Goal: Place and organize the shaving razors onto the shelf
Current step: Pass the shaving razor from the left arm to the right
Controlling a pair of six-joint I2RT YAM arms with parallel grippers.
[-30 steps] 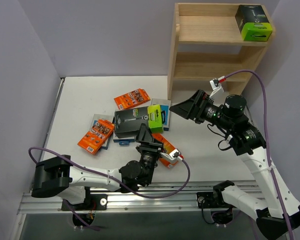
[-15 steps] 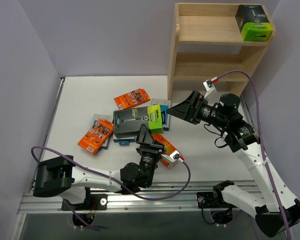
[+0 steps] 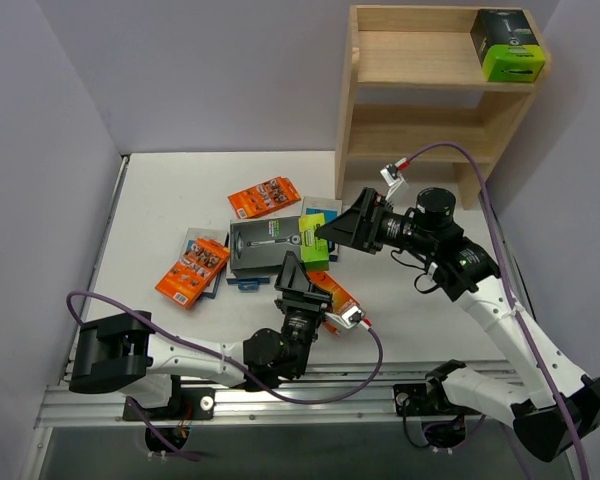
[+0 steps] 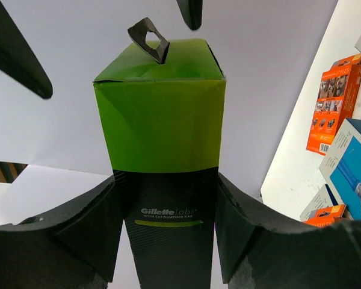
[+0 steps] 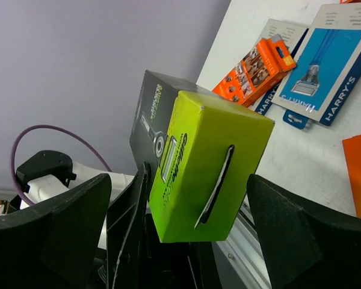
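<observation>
My left gripper (image 4: 165, 195) is shut on the dark lower half of a black razor box (image 4: 159, 120) and holds it up off the table, lime-green end outward. From above the box (image 3: 270, 242) hangs over the pile, with the left gripper (image 3: 298, 282) below it. My right gripper (image 3: 338, 226) is open, one finger on either side of that green end (image 5: 207, 162), with gaps on both sides. A second black and green box (image 3: 507, 45) stands on the top tier of the wooden shelf (image 3: 380, 95). Orange packs (image 3: 264, 197) (image 3: 192, 271) (image 3: 332, 295) lie on the table.
Light-blue cards lie flat around the pile, one (image 3: 325, 208) near the shelf's foot and one (image 5: 325, 60) beside an orange pack. The shelf's lower tier (image 3: 420, 135) holds nothing. Purple walls stand close on the left and right.
The right gripper has travelled left from near the shelf to the box's green end, and its jaws have narrowed a little. The left gripper still holds the box, shifted slightly.
</observation>
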